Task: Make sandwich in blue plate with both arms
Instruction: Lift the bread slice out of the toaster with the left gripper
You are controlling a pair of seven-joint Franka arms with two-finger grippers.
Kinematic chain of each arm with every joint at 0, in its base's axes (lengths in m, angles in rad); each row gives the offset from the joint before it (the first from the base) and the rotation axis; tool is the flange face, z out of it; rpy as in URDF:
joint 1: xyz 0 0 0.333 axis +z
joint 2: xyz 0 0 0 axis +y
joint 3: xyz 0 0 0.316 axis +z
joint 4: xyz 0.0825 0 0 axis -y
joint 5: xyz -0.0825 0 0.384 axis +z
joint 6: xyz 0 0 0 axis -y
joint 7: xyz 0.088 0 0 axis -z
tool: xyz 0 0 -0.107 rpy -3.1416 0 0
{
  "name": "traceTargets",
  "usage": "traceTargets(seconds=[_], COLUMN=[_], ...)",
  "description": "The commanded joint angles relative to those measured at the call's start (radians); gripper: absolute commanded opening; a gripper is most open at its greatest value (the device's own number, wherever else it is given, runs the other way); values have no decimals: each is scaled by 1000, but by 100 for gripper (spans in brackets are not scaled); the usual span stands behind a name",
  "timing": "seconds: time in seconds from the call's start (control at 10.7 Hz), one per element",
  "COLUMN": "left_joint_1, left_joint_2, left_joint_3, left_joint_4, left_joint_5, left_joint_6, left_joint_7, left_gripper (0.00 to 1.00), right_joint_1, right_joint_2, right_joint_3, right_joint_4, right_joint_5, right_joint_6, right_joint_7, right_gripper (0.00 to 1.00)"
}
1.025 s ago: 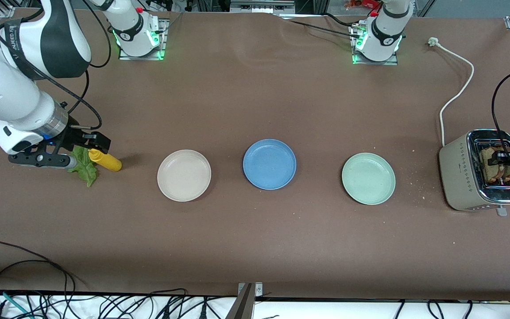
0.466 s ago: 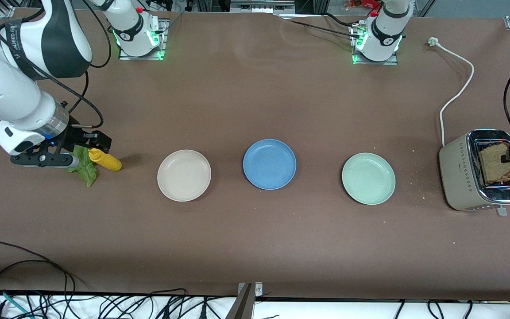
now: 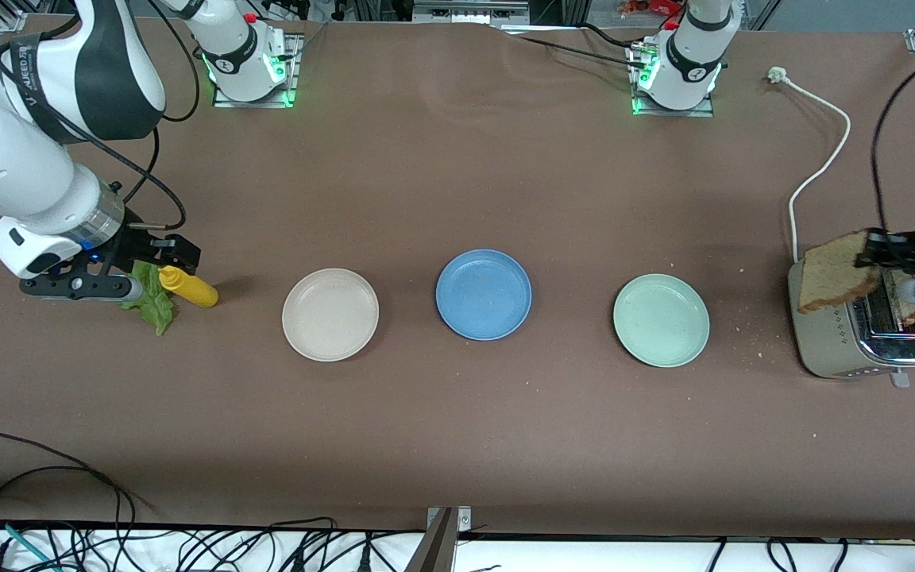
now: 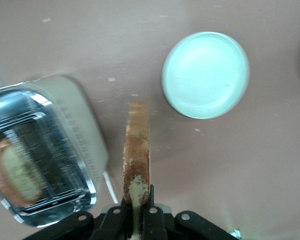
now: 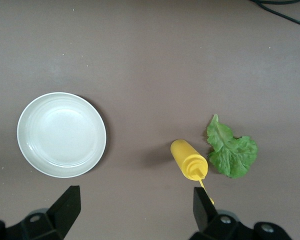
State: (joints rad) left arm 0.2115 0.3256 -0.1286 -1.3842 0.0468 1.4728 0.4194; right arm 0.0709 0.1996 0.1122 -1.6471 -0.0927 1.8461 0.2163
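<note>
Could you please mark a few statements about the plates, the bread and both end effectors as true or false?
1. The left end effector is shut on a bread slice held above the toaster. True.
2. The blue plate already holds a bread slice. False: it holds nothing.
3. A second bread slice sits in the toaster. True.
4. The right end effector grips the lettuce leaf. False: it is open above the table, with the leaf and the yellow bottle lying below.
5. The blue plate lies between the beige plate and the pale green plate. True.
</note>
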Motion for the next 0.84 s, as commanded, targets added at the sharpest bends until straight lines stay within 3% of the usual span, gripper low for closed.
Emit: traceTargets(seconds=[0.0, 0.09, 0.28, 0.56, 0.75], left_joint_1=[-23, -39, -133, -242, -253], left_joint_2=[-5, 7, 93, 237, 340], left_joint_3=[-164, -216, -230, -232, -232], left_joint_4=[-4, -7, -4, -3, -3], left_joint_5=[-2, -58, -210, -367, -604], left_joint_6=[-37, -37, -23, 148, 272], left_joint_7=[-60, -117, -207, -211, -194], left_gripper=[0, 0, 0, 0, 0], right_joint_1=[1, 0, -5, -17, -39], right_joint_2=[-6, -6, -6, -5, 21], right_joint_3=[-3, -6, -9, -32, -86], right_joint_4=[-5, -3, -7, -7, -11], right_joint_5=[16, 13, 13, -2, -2], right_joint_6=[1, -4, -8, -30, -30], right_joint_7=[-21, -26, -63, -130, -272], right_gripper=[100, 100, 100, 100, 100])
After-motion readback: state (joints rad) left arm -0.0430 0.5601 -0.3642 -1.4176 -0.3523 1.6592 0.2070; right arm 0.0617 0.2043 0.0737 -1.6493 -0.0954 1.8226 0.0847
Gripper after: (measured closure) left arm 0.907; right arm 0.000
